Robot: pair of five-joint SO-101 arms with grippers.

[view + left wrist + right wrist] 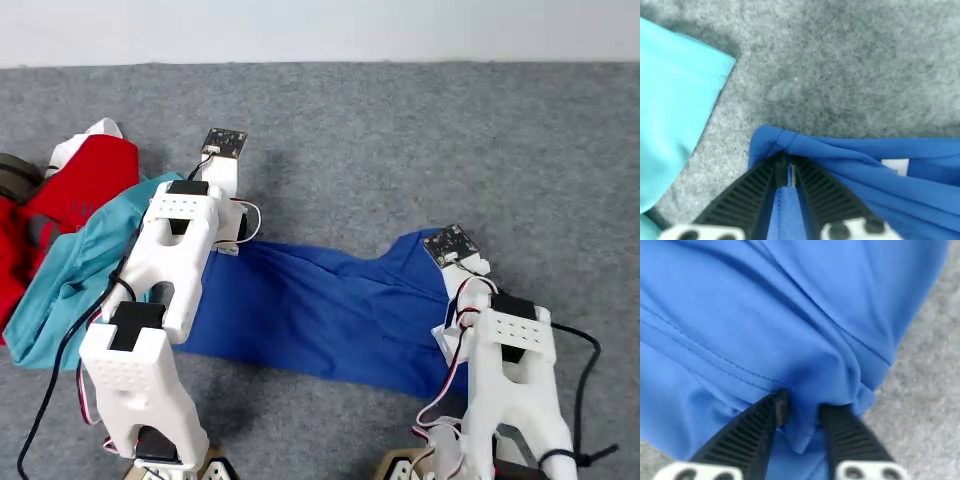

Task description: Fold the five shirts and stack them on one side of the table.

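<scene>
On the grey felt tabletop [400,130] the blue shirt [320,310] lies spread with its long axis running from arm to arm, the left gripper [786,162] clenched on one end's corner and the right gripper [805,412] opening over a fold at the opposite end.

Held low and forward, left pincer [785,167] clamps the blue shirt and right pincer [802,410] opens over it.

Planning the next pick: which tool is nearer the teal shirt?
Left. The left tool pinches a corner of the blue shirt close beside the teal shirt. The right tool is opening over the blue shirt at its opposite end, away from the teal shirt.
</scene>
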